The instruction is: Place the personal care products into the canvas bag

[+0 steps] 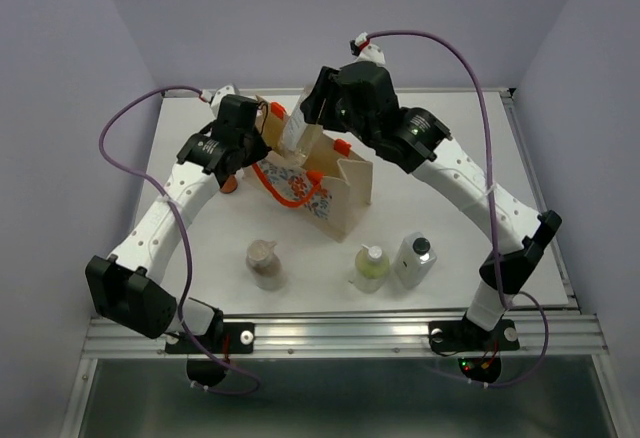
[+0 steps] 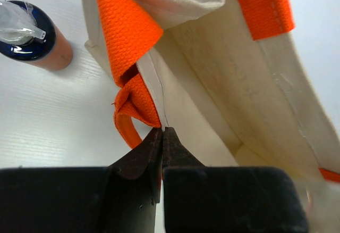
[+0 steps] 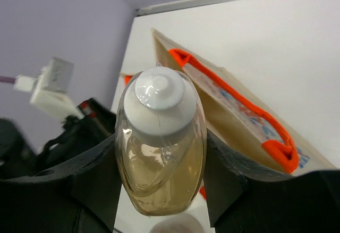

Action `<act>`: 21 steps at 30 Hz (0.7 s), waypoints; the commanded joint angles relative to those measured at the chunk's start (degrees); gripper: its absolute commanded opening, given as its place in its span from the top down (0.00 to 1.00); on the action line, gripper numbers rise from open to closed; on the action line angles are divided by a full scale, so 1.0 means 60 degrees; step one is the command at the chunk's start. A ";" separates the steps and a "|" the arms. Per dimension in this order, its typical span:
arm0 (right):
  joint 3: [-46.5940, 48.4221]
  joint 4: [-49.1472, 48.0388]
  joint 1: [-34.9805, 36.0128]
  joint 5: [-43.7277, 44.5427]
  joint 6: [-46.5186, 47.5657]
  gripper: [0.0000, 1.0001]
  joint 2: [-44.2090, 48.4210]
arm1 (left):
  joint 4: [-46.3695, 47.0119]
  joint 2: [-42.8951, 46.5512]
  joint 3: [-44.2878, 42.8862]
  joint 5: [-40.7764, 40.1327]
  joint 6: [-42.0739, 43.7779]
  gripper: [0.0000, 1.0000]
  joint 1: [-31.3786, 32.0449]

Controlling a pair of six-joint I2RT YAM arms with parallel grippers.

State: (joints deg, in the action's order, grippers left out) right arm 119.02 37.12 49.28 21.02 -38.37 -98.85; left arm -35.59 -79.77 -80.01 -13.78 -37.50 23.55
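The right gripper (image 3: 162,182) grasps a clear amber plastic bottle with a white cap (image 3: 159,148) over the beige canvas bag with orange handles (image 1: 345,198). The left gripper (image 2: 162,137) has its jaws pinched on the bag's rim.

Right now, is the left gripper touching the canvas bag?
Touching. The left wrist view shows the left gripper shut on the canvas bag, with the bag's rim seam running straight in between the closed fingertips, beside the orange handle.

No legible text, labels or numbers anywhere.
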 commanded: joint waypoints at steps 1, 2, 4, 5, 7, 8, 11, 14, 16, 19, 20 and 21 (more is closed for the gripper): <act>-0.0192 -0.0695 -0.0054 0.1682 -0.0197 0.99 -0.0152 | 0.0454 0.0668 0.0004 0.0158 -0.0152 1.00 0.0103; -0.0295 -0.0636 -0.0054 0.1799 -0.0240 0.99 -0.0108 | 0.0483 0.0682 -0.0010 0.0173 -0.0167 1.00 0.0103; -0.0630 -0.0606 -0.0054 0.2252 -0.0314 0.99 0.0199 | 0.0527 0.0697 0.0004 0.0173 -0.0167 1.00 0.0103; -0.0691 -0.0621 -0.0054 0.2327 -0.0271 0.99 0.0287 | 0.0542 0.0682 -0.0010 0.0158 -0.0167 1.00 0.0103; -0.0721 -0.0606 -0.0054 0.2299 -0.0153 0.99 0.0376 | 0.0542 0.0653 -0.0068 0.0173 -0.0211 1.00 0.0103; -0.0750 -0.0606 -0.0054 0.2182 -0.0124 0.99 0.0376 | 0.0571 0.0653 -0.0112 0.0216 -0.0211 1.00 0.0103; -0.0852 -0.0519 -0.0054 0.1816 -0.0211 0.99 0.0186 | 0.0644 0.0668 -0.0142 0.0246 -0.0211 1.00 0.0103; -0.0794 -0.0051 -0.0054 0.1858 -0.0504 0.99 -0.0077 | 0.0659 0.0726 -0.0157 0.0260 -0.0225 1.00 0.0103; -0.0809 0.0300 -0.0054 0.2004 -0.0664 0.99 -0.0297 | 0.0674 0.0770 -0.0099 0.0261 -0.0254 1.00 0.0103; -0.1027 0.0550 0.0048 0.2312 -0.0855 0.99 -0.0459 | 0.0673 0.0843 -0.0011 0.0261 -0.0371 1.00 0.0103; -0.1072 0.0580 0.0223 0.2429 -0.0856 0.99 -0.0502 | 0.0688 0.0858 0.0019 0.0261 -0.0401 1.00 0.0103; -0.1087 0.0609 0.0355 0.2807 -0.0871 0.99 -0.0619 | 0.0717 0.0901 0.0048 0.0246 -0.0416 1.00 0.0103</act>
State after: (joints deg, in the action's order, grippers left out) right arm 111.59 43.55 48.95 31.77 -40.69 -102.74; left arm -34.94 -77.49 -80.01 -11.86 -39.07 23.97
